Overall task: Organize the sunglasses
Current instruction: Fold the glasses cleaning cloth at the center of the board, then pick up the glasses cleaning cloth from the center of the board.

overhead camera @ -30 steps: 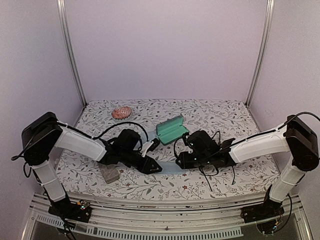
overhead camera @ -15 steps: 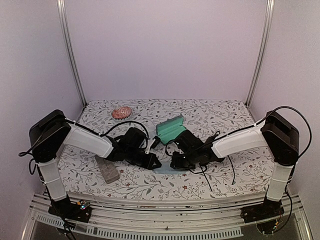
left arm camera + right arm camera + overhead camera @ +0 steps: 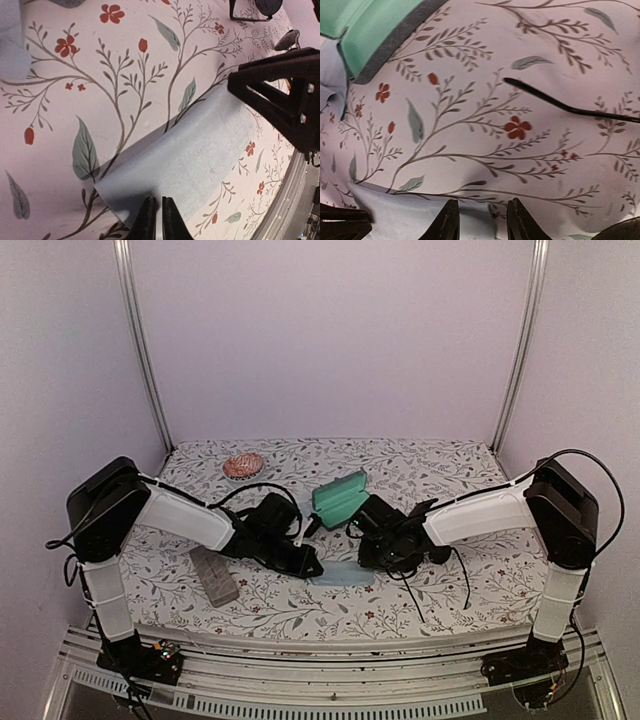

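The left gripper [image 3: 159, 212] is seen low over the flowered table [image 3: 450, 470], its jaws brought almost together and held just over the left end of the light blue cloth [image 3: 200, 160], which is lifted slightly along one side with a shadow under it. Opposite, the right gripper [image 3: 482, 217] is held at the cloth's other edge, and a clear gap is kept between its fingers: open, with nothing gripped. The sunglasses [image 3: 267, 6] are found flat on the table just past the cloth, beside the right gripper and untouched by either one; a dark lens and thin black frame are caught by the left wrist camera, and a long black arm is shown across the pattern in the right wrist view. The open green case [image 3: 338, 498] is set behind them, and a closed grey case [image 3: 216, 582] is left near the front under the left arm.
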Tool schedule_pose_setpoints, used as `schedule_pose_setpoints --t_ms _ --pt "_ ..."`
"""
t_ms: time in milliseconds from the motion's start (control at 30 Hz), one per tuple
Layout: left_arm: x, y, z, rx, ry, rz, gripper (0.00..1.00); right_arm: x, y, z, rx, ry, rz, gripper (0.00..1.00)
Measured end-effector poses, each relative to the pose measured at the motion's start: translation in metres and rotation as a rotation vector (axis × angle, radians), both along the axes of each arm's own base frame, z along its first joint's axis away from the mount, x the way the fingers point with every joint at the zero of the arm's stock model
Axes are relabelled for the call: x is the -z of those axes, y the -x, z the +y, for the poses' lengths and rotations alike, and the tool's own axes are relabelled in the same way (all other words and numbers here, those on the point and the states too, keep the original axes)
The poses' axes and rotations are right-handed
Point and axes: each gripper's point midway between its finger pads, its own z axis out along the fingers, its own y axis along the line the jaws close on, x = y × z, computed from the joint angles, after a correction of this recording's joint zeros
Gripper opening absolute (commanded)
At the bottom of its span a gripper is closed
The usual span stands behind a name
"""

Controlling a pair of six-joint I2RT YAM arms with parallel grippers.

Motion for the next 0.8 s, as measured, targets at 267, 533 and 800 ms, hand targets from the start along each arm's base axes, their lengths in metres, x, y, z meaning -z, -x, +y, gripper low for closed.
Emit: schedule_pose_setpoints --t_ms 267,533,800 --pt "-0.018 0.001 0.002 -0.027 0.004 0.027 0.53 -0.006 0.005 -0.022 0.026 0.144 0.009 0.41" --pt "-0.058 -0.013 0.023 -0.216 -0.009 -0.01 0.63 -0.015 0.025 -0.004 -0.026 0.152 0.047 0.39" --pt "-0.027 -0.006 0.027 -0.25 -0.064 0.069 0.49 0.004 0.033 -0.002 -0.046 0.177 0.105 0.26"
